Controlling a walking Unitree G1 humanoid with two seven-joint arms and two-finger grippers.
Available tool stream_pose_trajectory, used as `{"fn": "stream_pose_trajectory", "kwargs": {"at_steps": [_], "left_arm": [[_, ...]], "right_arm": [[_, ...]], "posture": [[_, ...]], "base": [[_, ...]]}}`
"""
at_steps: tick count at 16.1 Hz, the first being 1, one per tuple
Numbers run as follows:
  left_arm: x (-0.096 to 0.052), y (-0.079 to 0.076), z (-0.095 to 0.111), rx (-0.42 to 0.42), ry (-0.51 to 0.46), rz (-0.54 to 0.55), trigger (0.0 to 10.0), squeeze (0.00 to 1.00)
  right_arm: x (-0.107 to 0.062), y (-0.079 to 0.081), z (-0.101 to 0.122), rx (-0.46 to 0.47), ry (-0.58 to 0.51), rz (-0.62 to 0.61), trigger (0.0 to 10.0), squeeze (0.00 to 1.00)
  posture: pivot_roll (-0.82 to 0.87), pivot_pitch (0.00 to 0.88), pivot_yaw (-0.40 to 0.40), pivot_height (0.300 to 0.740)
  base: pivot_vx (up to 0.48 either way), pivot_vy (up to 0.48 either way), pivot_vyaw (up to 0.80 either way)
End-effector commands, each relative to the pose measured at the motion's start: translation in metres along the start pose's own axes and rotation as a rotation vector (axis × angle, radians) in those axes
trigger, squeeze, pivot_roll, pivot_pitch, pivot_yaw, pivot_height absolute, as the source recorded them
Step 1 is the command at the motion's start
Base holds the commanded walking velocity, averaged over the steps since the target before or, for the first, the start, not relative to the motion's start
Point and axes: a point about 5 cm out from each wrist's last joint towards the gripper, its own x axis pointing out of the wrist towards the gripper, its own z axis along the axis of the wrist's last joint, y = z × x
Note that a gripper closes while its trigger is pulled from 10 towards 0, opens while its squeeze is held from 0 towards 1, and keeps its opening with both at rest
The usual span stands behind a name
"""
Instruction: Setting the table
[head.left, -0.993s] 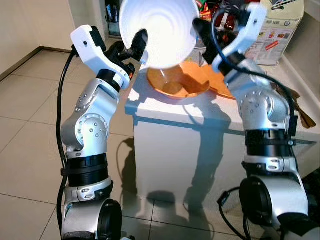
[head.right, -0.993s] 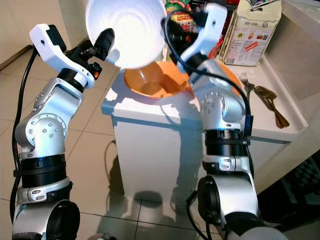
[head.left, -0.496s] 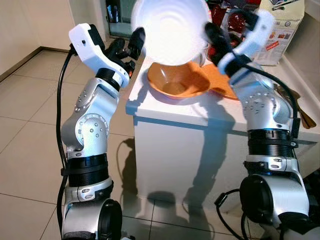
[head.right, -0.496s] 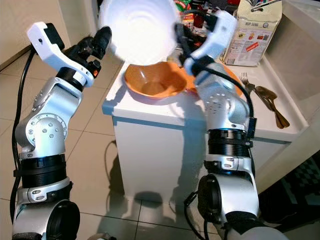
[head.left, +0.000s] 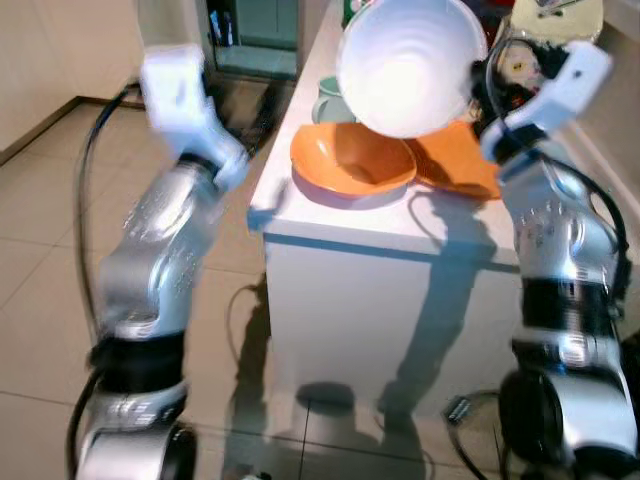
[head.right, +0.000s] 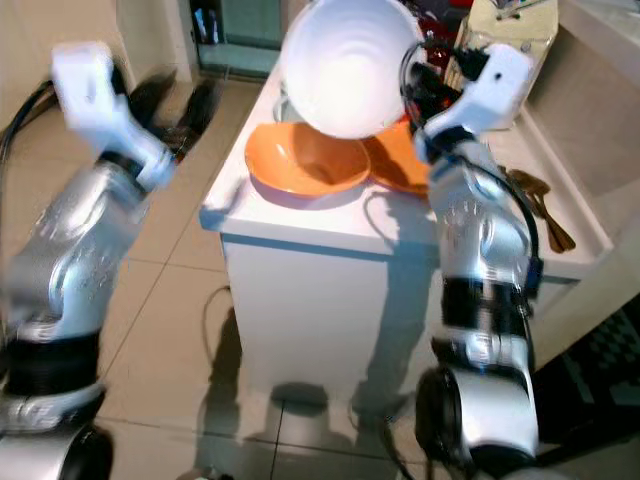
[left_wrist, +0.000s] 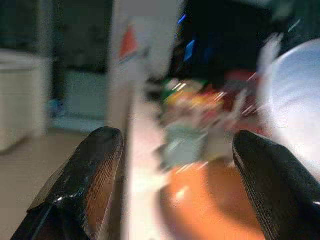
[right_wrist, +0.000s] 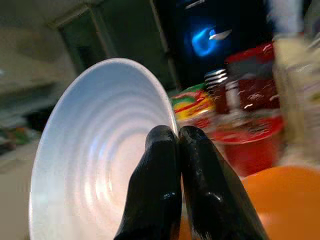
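White tile floor lies at the far left, and above it the left end effector (head.right: 180, 105) hangs off the counter's left edge, blurred, its two black fingers (left_wrist: 95, 170) spread wide apart with nothing between them. Next comes the white counter (head.left: 330, 235), with an orange bowl (head.left: 352, 160) sitting upright near its front left corner and an orange plate (head.left: 455, 165) just beside it, touching or overlapping on the bowl's right. A pale green cup (head.left: 327, 98) stands behind the bowl. Raised in the air over the bowl and plate is the white bowl (head.left: 410, 62), tipped on edge so its ribbed inside faces the camera. The right end effector (right_wrist: 175, 145) holds it by the rim on its right side, fingers pinched together on the thin wall, so the bowl extends leftward from that grip. This arm carries the bowl alone, and the left arm is well apart from it. Setting it down likely means lowering and levelling it onto a bare patch of counter, and the orange dishes directly below stand in the way. Behind, red and green packets (right_wrist: 245, 100) and a carton (head.right: 505, 30) crowd the back. At the far right, a fork and wooden utensils (head.right: 535, 200) lie on the counter
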Motion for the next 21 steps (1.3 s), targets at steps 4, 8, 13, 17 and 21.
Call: {"fn": "stream_pose_trajectory", "kwargs": {"at_steps": [4,8,13,17,21], "left_arm": [[-0.012,-0.002,-0.011,0.173,0.044,0.026,10.0,0.00],[-0.011,-0.021,-0.018,0.103,0.053,0.013,10.0,0.00],[-0.014,-0.022,-0.020,0.095,0.063,0.015,10.0,0.00],[-0.017,-0.031,-0.025,0.105,0.070,0.008,10.0,0.00],[-0.010,-0.028,-0.021,0.131,0.050,0.031,10.0,0.00]], "right_arm": [[-0.038,0.025,0.007,-0.007,-0.047,0.003,10.0,0.00],[-0.055,0.022,-0.007,-0.014,0.015,-0.074,10.0,0.00],[-0.061,0.030,-0.018,-0.093,0.084,-0.044,10.0,0.00],[-0.066,0.030,-0.021,-0.107,0.096,-0.037,10.0,0.00],[-0.062,0.030,-0.011,-0.124,0.044,-0.062,10.0,0.00]], "posture": [[0.03,0.000,-0.023,0.740],[-0.02,0.000,-0.018,0.740],[-0.01,0.000,-0.029,0.740],[0.01,0.000,-0.046,0.740],[-0.01,0.000,-0.031,0.740]], "base": [[0.000,0.000,0.00],[-0.079,0.000,0.00],[-0.291,0.000,0.00],[0.000,0.000,0.00],[0.000,0.000,0.00]]}}
